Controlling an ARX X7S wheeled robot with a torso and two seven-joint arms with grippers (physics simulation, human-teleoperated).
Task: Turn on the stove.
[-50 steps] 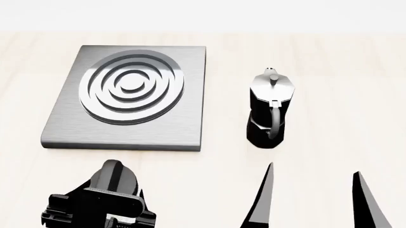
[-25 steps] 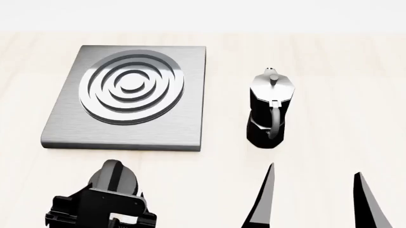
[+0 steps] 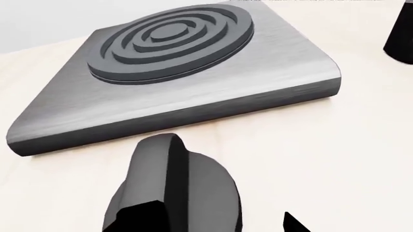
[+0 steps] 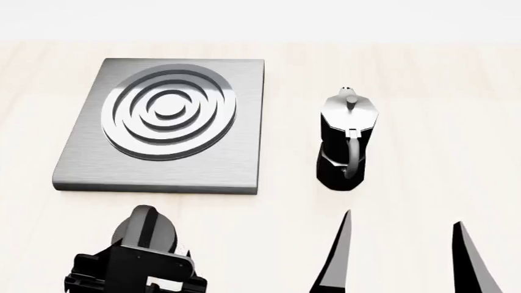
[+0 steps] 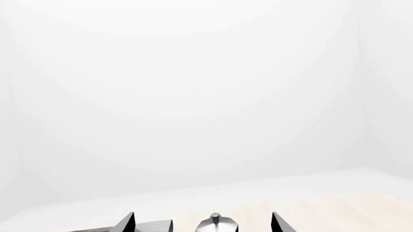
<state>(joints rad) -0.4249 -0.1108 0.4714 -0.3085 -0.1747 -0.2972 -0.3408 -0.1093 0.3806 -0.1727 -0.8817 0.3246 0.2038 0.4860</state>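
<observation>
Left wrist housing (image 4: 136, 268): a blocky black body with flat faces, stepped edges and square notches along its sides; a small pale patch shows in a cut-out on its lower face, by the near edge of the worktop.
Left fingertip (image 3: 293, 224): a small sharp black wedge, matte, with no markings; only its point is in view.
Right gripper (image 4: 407, 268): plain black, no cables or screws to be seen.
Right fingers (image 4: 338, 259): two long, thin, blade-like pieces that taper to sharp points, with a faint grey sheen along their flat sides.
Right fingertips (image 5: 125, 223): dark triangular points, smooth and unmarked.
</observation>
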